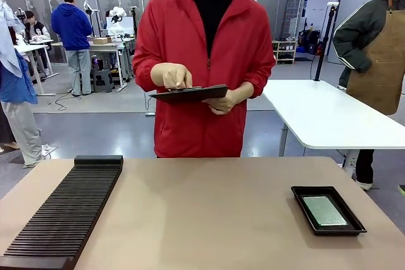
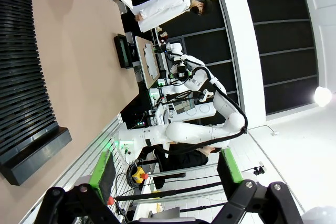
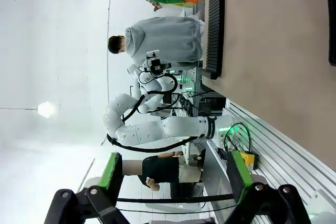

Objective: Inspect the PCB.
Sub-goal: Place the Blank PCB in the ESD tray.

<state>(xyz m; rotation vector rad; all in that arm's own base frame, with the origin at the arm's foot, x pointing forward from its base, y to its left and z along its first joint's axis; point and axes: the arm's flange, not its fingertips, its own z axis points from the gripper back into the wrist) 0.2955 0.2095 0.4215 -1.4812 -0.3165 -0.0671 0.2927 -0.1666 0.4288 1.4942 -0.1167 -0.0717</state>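
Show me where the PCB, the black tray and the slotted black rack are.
PCB (image 1: 324,210): front view, middle of its pale speckled face.
Black tray (image 1: 304,208): front view, left rim beside the board.
Slotted black rack (image 1: 69,214): front view, ribbed top surface.

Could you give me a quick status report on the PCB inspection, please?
Left gripper open, right gripper open, both empty. PCB flat in black tray. Nothing on it.
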